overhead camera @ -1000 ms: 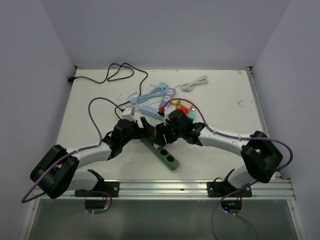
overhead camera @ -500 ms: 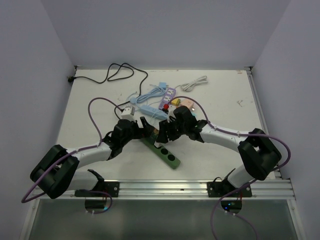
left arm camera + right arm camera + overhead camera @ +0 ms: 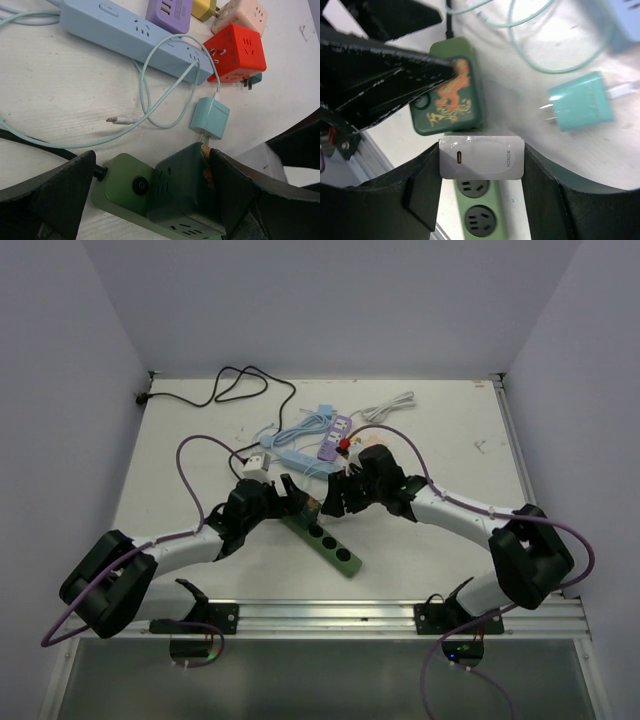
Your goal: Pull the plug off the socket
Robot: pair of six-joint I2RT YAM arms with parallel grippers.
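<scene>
1. Right gripper (image 3: 481, 159) clamps the white plug (image 3: 481, 150) between both fingers (image 3: 422, 185), jaws at middling width. Only the right wrist view shows this grip clearly; in the top view the wrist covers it.
2. Plug hangs over the green power strip (image 3: 479, 210), next to two bare sockets. Prongs are hidden, so can't tell if they are out.
3. Left gripper (image 3: 150, 195) is spread wide and holds nothing, its fingers flanking a dark green cube adapter (image 3: 182, 180) at the strip's switch end. This is clear only in the left wrist view.
4. Same view: teal charger (image 3: 210, 117) lies just beyond the adapter. Red cube (image 3: 235, 52) and blue strip (image 3: 115, 30) lie farther toward the tabletop's far edge.
5. Top view: green strip lies diagonally mid-tabletop (image 3: 440, 440), nearer the near edge.
6. Both arms reach low and angle inward, wrists meeting over the strip's far end.
</scene>
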